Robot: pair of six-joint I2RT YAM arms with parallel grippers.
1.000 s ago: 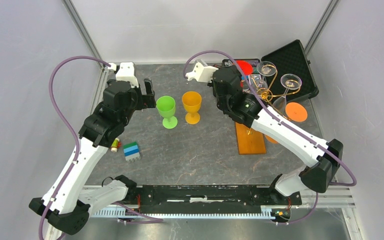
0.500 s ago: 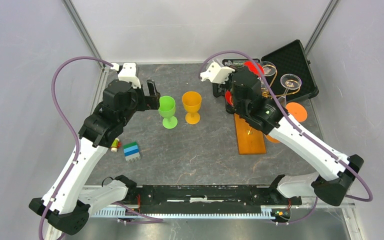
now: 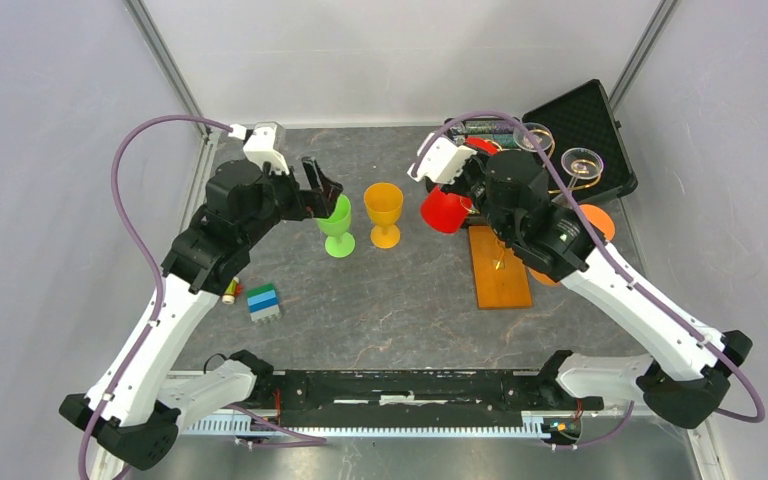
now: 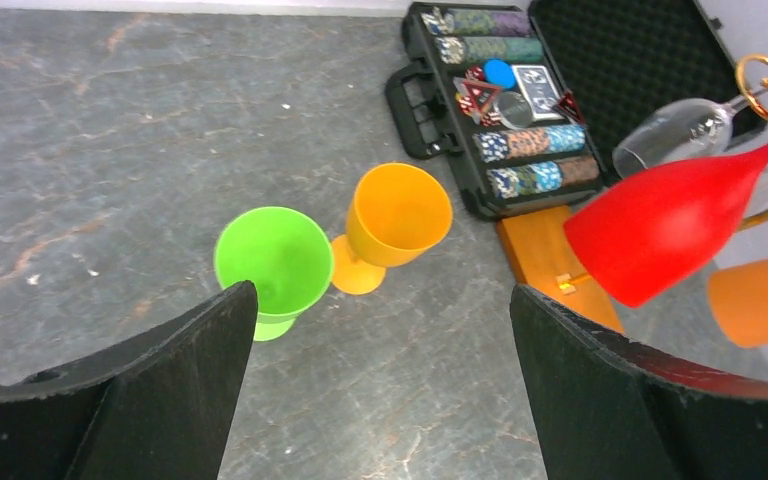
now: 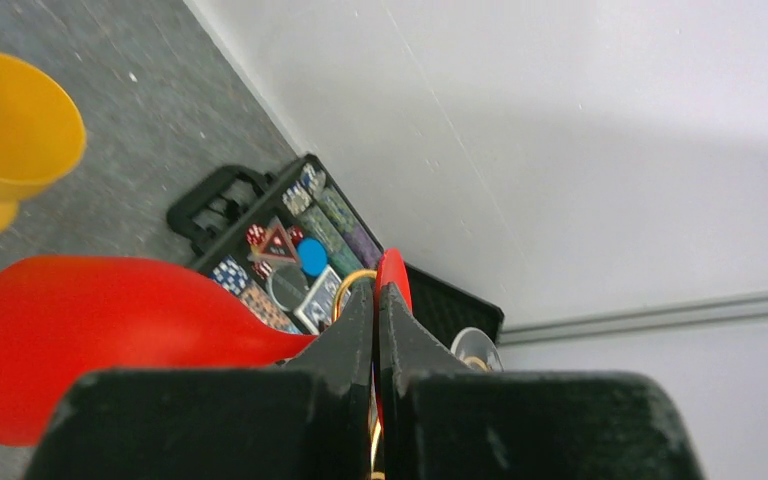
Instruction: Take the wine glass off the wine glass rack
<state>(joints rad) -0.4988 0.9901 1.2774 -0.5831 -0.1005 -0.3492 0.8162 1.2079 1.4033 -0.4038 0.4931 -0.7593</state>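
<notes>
The left arm (image 3: 170,320) rises from its base at the near left corner and bends inward at the wrist, so the left gripper (image 3: 325,193) points toward the middle of the tabletop (image 3: 410,300), its jaws spread wide and empty. The right arm (image 3: 620,290) stretches from the near right corner diagonally toward the far side, wrist turned leftward. The right gripper (image 5: 375,300) has its jaws pinched tight on the thin stem of a red wine glass (image 3: 443,211), carried nearly on its side.
</notes>
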